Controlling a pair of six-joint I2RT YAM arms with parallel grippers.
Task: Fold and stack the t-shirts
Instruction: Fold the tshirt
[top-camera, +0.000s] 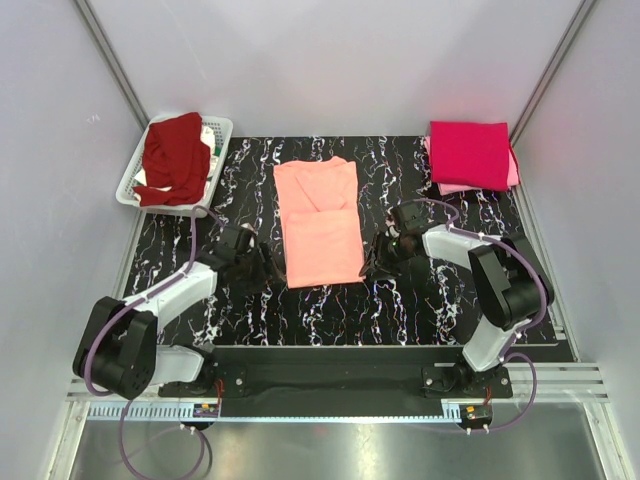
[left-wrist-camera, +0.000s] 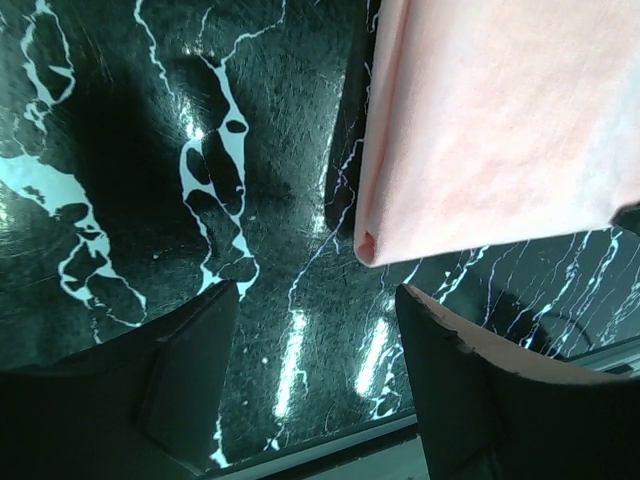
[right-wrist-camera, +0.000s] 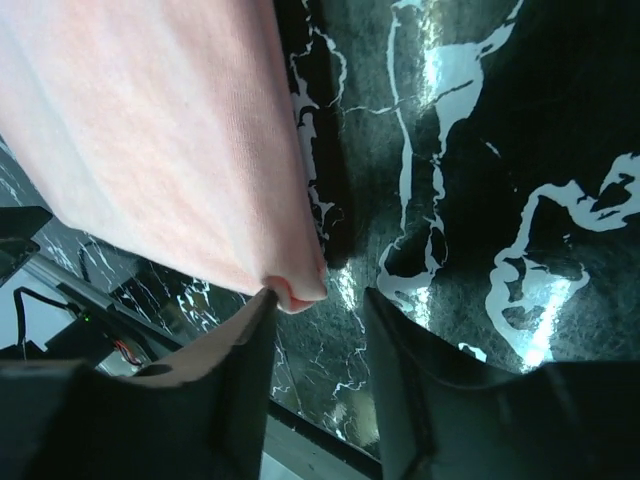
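peach shirt (top-camera: 318, 225): it is laid flat in the middle of the table, folded into a long, thin shape; one short end is turned toward the arms and a sleeve is tucked on top at the far end
table (top-camera: 330, 310): it is black with white lines like marble, and the peach shirt is spread on it
left pincer (left-wrist-camera: 316, 290): it is set low over the table, just beside the near left corner of the peach shirt; the jaws are held wide apart and nothing is gripped; only bare table is seen between them, and the shirt corner is seen just past the gap
right pincer (right-wrist-camera: 322, 300): it is set low by the near right corner of the peach shirt; the jaws are parted less widely and nothing is pinched; the shirt corner is seen right at the mouth of the gap, by the tip of one jaw; it cannot be told if that jaw is touched by the cloth
basket (top-camera: 224, 124): it is white and is placed at the far left corner of the table
dark red shirt (top-camera: 172, 160): it is piled loosely in the basket and is draped over the near rim
bright red shirt (top-camera: 470, 153): it is folded into a square at the far right corner of the table
light pink shirt (top-camera: 452, 187): it is folded under the bright red shirt, and only its edges are seen
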